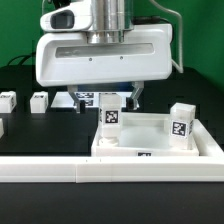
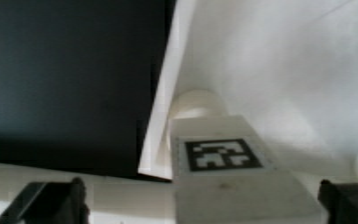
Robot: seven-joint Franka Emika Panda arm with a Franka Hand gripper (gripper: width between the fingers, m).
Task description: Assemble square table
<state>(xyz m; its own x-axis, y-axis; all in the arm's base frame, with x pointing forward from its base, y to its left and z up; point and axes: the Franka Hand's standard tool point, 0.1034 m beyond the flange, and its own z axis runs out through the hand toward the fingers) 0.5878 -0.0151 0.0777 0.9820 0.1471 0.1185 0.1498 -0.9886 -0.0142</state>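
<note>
The white square table top (image 1: 150, 138) lies at the exterior view's right, with a raised rim. One tagged white leg (image 1: 109, 115) stands upright in its corner at the exterior view's left, and a second leg (image 1: 181, 122) stands in the right corner. My gripper (image 1: 108, 97) hangs just above the left leg, open. In the wrist view the leg (image 2: 220, 150) stands on the table top (image 2: 291, 60). It sits between my spread fingertips (image 2: 51, 200), which do not touch it. My gripper (image 2: 202, 207) holds nothing.
Three loose tagged legs (image 1: 38, 101) (image 1: 8, 100) stand on the black table at the exterior view's left. The marker board (image 1: 86, 98) lies behind my gripper. The long white border rail (image 1: 90, 170) runs along the front.
</note>
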